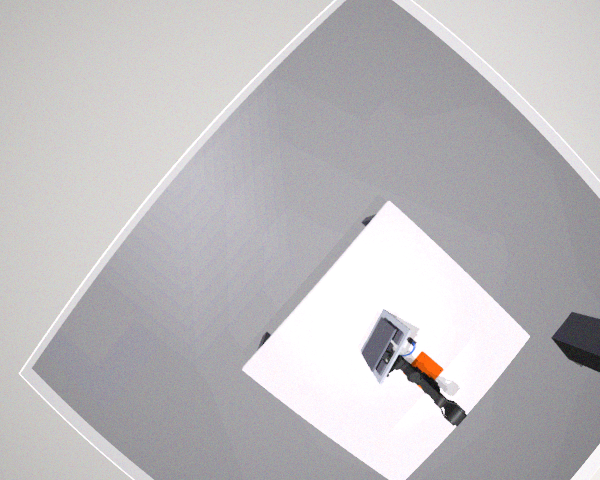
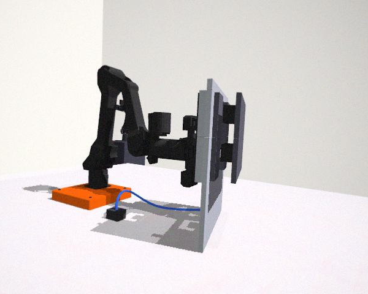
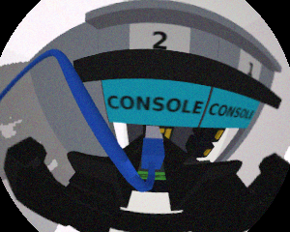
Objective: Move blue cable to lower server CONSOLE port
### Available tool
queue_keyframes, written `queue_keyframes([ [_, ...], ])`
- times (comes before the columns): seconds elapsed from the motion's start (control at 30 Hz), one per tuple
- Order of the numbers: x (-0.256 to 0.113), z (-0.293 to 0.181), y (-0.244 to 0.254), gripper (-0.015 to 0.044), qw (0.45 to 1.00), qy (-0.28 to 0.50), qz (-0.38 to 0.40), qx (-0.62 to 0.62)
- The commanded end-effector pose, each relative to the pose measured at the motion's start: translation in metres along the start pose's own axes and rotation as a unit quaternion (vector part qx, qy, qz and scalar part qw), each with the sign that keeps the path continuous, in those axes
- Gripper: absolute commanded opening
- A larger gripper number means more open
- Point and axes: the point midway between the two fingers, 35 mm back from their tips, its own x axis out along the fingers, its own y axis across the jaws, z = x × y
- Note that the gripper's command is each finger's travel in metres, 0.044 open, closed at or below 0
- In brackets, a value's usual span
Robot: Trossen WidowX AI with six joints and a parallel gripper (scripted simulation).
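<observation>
- Standing at 8 o'clock in the exterior view, an orange base plate (image 1: 433, 363) (image 2: 62, 197) anchors the black arm (image 1: 428, 386) (image 2: 106, 117), whose bent top joint peaks toward 11 o'clock.
- Between 7 and 8 o'clock, a black block (image 1: 411, 340) (image 2: 115, 214) sits on the white table (image 1: 341, 310) (image 2: 289, 247), the blue cable (image 1: 413, 351) (image 2: 159, 206) (image 3: 89, 113) looping out of its top toward 4 o'clock and passing behind the panel's near edge.
- Near the center, the gripper (image 1: 394, 361) (image 2: 191, 155) (image 3: 153, 138) reaches up to the upright gray panel (image 1: 404, 334) (image 2: 204, 136); the panel hides its fingertips from this side.
- At 3 o'clock, a dark slab (image 2: 238, 136) stands upright behind the panel.
- Seen from the wrist, the cable bends at 10 o'clock, then slants down to the blue plug (image 3: 152, 152) at 6 o'clock, clamped between the closed fingers.
- Just above the plug, a teal CONSOLE label (image 3: 155, 102) lies beneath the number 2 plate (image 3: 159, 40) at 12 o'clock; how deeply the plug is seated cannot be told.
- Toward 3 o'clock, a second CONSOLE label (image 3: 232, 111) adjoins the first, below the number 1 plate (image 3: 250, 69) at 2 o'clock.
</observation>
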Motion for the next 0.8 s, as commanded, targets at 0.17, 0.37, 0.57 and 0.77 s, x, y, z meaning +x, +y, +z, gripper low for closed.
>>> queue_keyframes([
  [0.17,0.0028,0.0001,-0.0028,0.0,1.0,0.002,-0.005,0.002],
  [0.37,0.0009,0.0002,0.0003,0.0026,1.0,0.001,-0.001,0.0],
  [0.57,0.0009,0.0002,0.0003,0.0184,1.0,0.001,-0.001,0.0],
  [0.77,0.0009,0.0002,0.0003,0.0341,1.0,0.001,-0.001,0.0],
])
